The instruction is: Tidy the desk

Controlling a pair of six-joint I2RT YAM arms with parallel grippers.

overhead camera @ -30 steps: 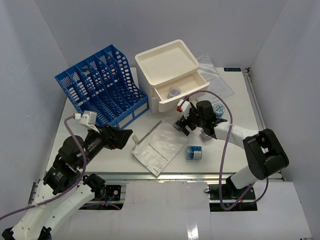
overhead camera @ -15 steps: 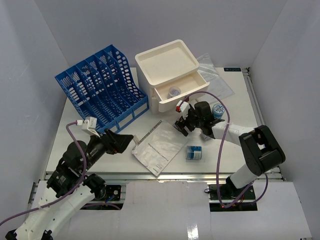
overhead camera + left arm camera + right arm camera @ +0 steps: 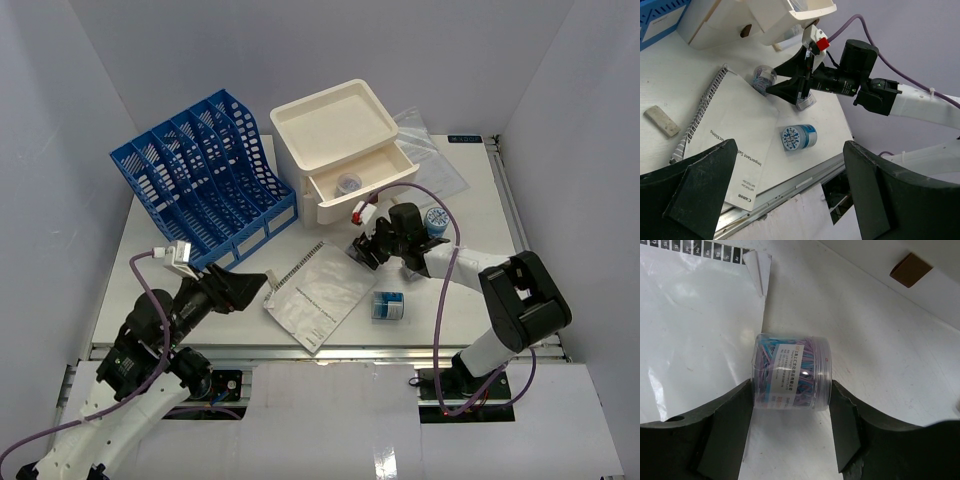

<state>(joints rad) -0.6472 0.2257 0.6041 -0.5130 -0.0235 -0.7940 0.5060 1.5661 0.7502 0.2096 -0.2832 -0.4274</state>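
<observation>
**Top view**
- right gripper (image 3: 362,250): low over the desk (image 3: 485,220), between the notebook (image 3: 315,295) and the drawer box (image 3: 340,150). Its grip is hidden from here.
- left gripper (image 3: 250,285): spread wide and empty, by the notebook's left edge.
- risk: if both arms work the notebook area, they may clash.
- desk: a white slab with rail edging under everything. It carries the file rack (image 3: 200,170) and a patterned tub (image 3: 388,305).

**Left wrist view**
- jar (image 3: 763,77): lies on its side at the notebook corner, with a right gripper finger either side.
- risk: being round, it likely rolls off if nudged.
- desk (image 3: 690,85): matte white, with a loose eraser (image 3: 661,121) on it.

**Right wrist view**
- right gripper (image 3: 791,388): partly closed, fingers against both flat ends of the jar (image 3: 791,371), seemingly clamping it.
- risk: the ends are smooth plastic, so a light pinch may slip on lifting.
- desk (image 3: 850,315): plain white, touching the jar's underside.
</observation>
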